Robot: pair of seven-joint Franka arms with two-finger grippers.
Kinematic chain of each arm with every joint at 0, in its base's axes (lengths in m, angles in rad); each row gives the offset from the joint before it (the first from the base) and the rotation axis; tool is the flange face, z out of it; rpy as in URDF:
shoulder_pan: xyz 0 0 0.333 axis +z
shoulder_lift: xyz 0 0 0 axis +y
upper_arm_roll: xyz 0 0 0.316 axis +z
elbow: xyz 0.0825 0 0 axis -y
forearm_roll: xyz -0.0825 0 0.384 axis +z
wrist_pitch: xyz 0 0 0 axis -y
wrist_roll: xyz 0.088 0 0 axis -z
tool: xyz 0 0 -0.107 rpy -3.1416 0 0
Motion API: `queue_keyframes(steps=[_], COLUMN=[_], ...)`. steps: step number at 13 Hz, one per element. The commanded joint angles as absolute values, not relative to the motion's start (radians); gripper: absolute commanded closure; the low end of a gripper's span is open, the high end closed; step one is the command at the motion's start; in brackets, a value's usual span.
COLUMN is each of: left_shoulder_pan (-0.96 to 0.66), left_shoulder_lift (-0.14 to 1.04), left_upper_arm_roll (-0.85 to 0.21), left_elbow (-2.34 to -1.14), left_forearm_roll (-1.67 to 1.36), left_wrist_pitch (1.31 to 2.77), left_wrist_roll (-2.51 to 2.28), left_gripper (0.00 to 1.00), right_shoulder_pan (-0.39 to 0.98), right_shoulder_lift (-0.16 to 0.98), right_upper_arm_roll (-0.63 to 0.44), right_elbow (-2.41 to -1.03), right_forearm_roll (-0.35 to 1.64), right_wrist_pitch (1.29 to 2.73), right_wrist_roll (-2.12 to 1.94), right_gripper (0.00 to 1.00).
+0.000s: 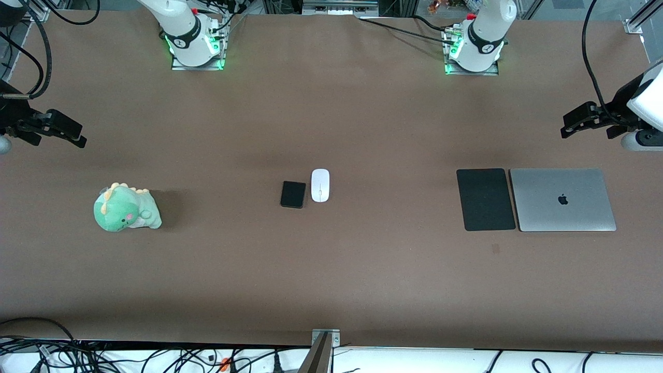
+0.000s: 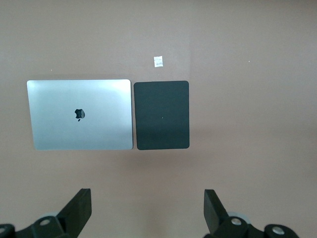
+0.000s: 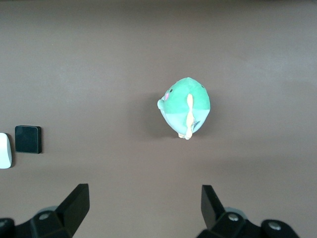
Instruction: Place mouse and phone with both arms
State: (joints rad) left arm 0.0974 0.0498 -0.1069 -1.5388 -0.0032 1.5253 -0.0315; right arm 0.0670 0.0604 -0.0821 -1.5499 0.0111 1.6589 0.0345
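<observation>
The brown bench [image 1: 331, 269] has a few things lying flat on it, and there is no box, bowl or tray to hold any of them.

The white mouse [image 1: 320, 185] lies near the middle of the bench. The black phone [image 1: 293, 194] lies just beside it, toward the right arm's end. There is a thin gap between the two. The phone sits a little nearer to the front camera than the mouse. Nothing is holding either one.

Toward the left arm's end lies a black mouse pad [image 1: 485, 199]. A shut silver laptop [image 1: 563, 199] lies right next to it, closer to that end of the bench. Nothing is on top of the pad or the laptop. A small pale mark [image 2: 158, 61] shows on the bench near the pad.

Toward the right arm's end sits a green toy dinosaur [image 1: 126, 209], well apart from the mouse and phone.

The left gripper [image 1: 574, 123] hangs in the air at the left arm's end, above the bench near the laptop. Its fingers [image 2: 78, 208] are spread wide apart and hold nothing.

The right gripper [image 1: 66, 129] hangs in the air at the right arm's end, above the bench near the dinosaur. Its fingers [image 3: 77, 203] are spread wide apart too, and they hold nothing.
</observation>
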Motion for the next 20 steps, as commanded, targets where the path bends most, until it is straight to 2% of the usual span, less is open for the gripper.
queue_keyframes(steps=[1, 13, 17, 20], left_shoulder_pan=[0.103, 0.103, 0.083, 0.028], left_shoulder_lift=[0.051, 0.052, 0.138, 0.207], left_upper_arm_roll=[-0.107, -0.109, -0.118, -0.185], left_elbow=[-1.525, -1.525, -1.532, -1.529], left_forearm_roll=[-0.015, -0.017, -0.142, -0.163], left_wrist_pitch=[1.509, 1.509, 1.514, 1.568], left_wrist_roll=[-0.006, -0.006, -0.047, -0.236], left_gripper=[0.0, 0.0, 0.0, 0.0], right_shoulder_pan=[0.055, 0.06, 0.06, 0.06], right_shoulder_lift=[0.057, 0.055, 0.057, 0.057], right_upper_arm_roll=[-0.069, -0.067, -0.067, -0.067], right_elbow=[-1.532, -1.534, -1.534, -1.534], right_forearm_roll=[0.003, 0.002, 0.003, 0.003], right_wrist_pitch=[1.635, 1.615, 1.615, 1.615], right_wrist_roll=[0.025, 0.029, 0.029, 0.029], right_gripper=[0.0, 0.0, 0.0, 0.0])
